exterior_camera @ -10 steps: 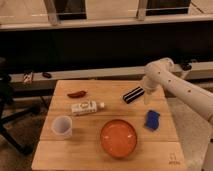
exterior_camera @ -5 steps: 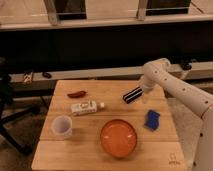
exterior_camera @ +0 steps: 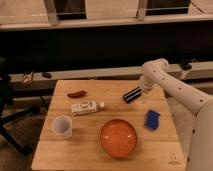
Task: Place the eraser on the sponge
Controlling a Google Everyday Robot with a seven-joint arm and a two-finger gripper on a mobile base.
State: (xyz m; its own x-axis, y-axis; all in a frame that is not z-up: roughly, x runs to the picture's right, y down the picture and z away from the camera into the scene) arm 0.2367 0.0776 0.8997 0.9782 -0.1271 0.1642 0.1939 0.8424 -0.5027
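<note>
The eraser point(exterior_camera: 132, 95), a black bar with white stripes, lies tilted on the wooden table point(exterior_camera: 165, 150), right of centre near the far edge. My gripper point(exterior_camera: 143, 95) hangs at the end of the white arm, right at the eraser's right end. Whether it touches the eraser I cannot tell. The blue sponge point(exterior_camera: 151, 119) rests on the table a short way in front of the gripper, toward the right edge.
An orange bowl point(exterior_camera: 118, 137) sits at the front middle, just left of the sponge. A white labelled tube point(exterior_camera: 86, 107), a white cup point(exterior_camera: 61, 126) and a red pepper point(exterior_camera: 76, 93) occupy the left half. A dark bench runs behind the table.
The arm has swung left and lowered, bringing the gripper up against the eraser's right end. The eraser and sponge have stayed where they were.
</note>
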